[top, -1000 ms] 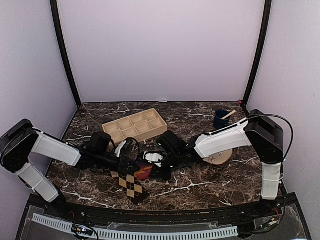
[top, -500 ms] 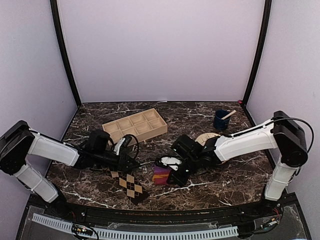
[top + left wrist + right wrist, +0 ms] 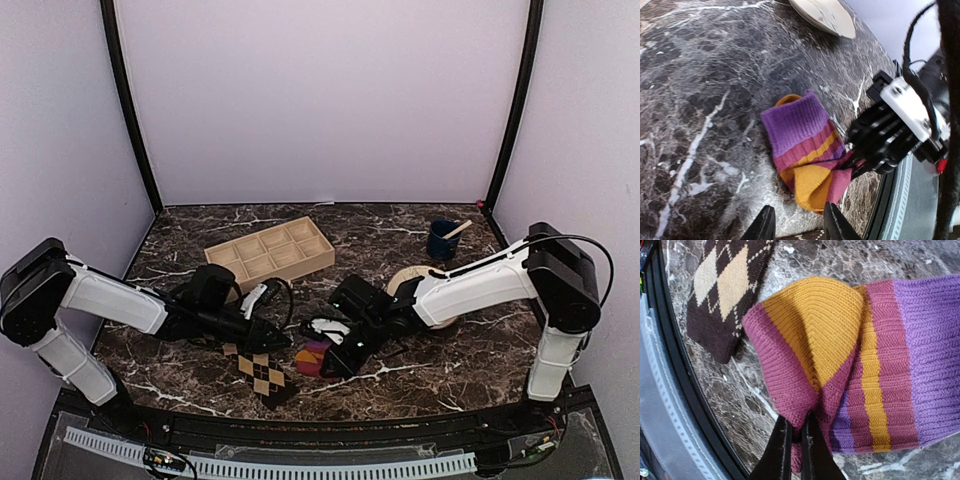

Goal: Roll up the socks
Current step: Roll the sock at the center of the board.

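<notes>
At table [image 3: 430, 385] front centre | striped sock [image 3: 860, 365] is pinched at its maroon edge by right gripper [image 3: 796, 422], purple cuff pointing away from the pinch | argyle sock [image 3: 264, 374] lies just beside, nearer left gripper [image 3: 796, 215], held partly apart and empty.

The maroon-red knit sock with orange and purple stripes [image 3: 312, 357] has parted from the dark brown argyle sock with tan diamonds [image 3: 265, 375] — a second ago they lay touching, now they are apart on the desk [image 3: 430, 372]. The right gripper [image 3: 793, 437], pinching the striped sock's edge, dragged it rightward, then eased back a little left. The left gripper [image 3: 278, 338] has crept slightly right.
</notes>
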You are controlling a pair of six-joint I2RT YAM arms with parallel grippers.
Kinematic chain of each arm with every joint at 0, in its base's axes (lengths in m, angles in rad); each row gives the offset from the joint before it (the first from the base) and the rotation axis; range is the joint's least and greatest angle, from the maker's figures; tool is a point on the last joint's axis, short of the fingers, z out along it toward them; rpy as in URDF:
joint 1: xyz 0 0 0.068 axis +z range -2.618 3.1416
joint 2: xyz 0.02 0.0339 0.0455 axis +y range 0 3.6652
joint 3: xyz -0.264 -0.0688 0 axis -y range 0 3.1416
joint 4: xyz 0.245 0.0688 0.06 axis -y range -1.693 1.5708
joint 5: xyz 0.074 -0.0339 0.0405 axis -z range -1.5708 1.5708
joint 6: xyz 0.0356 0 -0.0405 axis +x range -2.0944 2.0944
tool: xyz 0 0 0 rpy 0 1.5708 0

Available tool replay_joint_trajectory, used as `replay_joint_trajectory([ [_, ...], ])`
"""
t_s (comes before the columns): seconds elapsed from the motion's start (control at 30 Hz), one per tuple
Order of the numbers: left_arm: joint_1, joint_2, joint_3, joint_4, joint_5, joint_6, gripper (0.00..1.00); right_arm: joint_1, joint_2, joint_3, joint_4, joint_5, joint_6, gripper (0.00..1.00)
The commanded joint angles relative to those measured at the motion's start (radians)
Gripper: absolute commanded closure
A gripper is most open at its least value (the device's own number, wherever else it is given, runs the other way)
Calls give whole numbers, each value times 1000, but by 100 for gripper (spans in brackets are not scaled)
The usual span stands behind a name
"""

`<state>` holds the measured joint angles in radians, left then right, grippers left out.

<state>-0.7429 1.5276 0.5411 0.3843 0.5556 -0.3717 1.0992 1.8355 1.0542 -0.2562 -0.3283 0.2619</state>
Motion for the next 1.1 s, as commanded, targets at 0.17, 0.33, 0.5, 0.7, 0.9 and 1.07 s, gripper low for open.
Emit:
replay_joint_trajectory([
  [0.17,-86,-76,29,-117,-83,118,64,-78,25,11,75,-224,90,100],
  [0.33,-128,-128,11,-103,-132,156,62,-106,41,1,94,-301,122,100],
  [0.5,-164,-118,41,-141,-164,218,61,-122,62,-5,89,-346,127,100],
  [0.7,-242,-77,91,-220,-241,299,59,-137,89,-1,98,-390,136,100],
  [0.9,-367,-69,102,-260,-448,409,57,-139,122,42,54,-410,114,100],
  [1.07,-447,-53,97,-242,-617,525,57,-139,133,60,26,-412,100,100],
])
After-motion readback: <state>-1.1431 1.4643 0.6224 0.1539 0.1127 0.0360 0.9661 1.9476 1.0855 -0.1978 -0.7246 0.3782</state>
